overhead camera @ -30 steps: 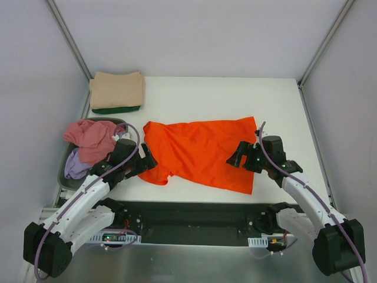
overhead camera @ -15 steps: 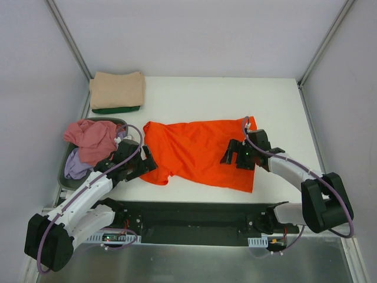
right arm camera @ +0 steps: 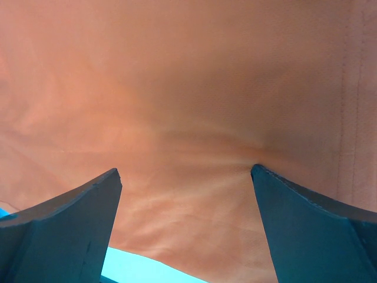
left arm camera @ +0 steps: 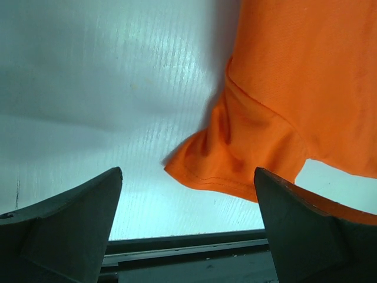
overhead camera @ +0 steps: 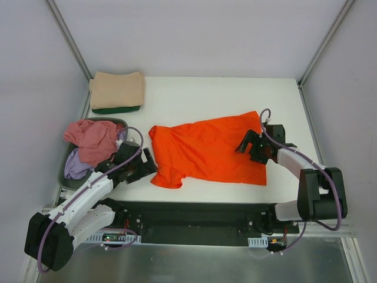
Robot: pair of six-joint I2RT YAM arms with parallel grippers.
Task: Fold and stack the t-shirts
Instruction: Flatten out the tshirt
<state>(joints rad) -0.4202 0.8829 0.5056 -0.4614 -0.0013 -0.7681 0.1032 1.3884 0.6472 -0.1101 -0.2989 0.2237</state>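
Note:
The bright orange t-shirt (overhead camera: 206, 152) lies spread across the middle of the table, one sleeve (left arm camera: 235, 153) pointing toward the near edge. Just left of that sleeve my left gripper (overhead camera: 147, 162) hovers low and open, with the sleeve's tip between its fingers (left arm camera: 70, 218). My right gripper (overhead camera: 247, 145) stands open over the shirt's right part, fingertips (right arm camera: 277, 194) down on the cloth (right arm camera: 188, 106), which puckers at one tip. A folded tan t-shirt (overhead camera: 116, 88) rests on a dark green one (overhead camera: 116, 109) at the far left. Pink (overhead camera: 91, 138) and lilac (overhead camera: 75, 166) t-shirts fill the basket.
The dark grey basket (overhead camera: 62, 174) stands at the table's left edge, beside my left arm. A black rail (overhead camera: 194, 215) runs along the near edge between the arm bases. Grey walls close in the left, right and far sides.
The orange shirt has slid to the right and its right end now lies flatter. My right gripper moved right and slightly away across it. My left gripper has hardly moved.

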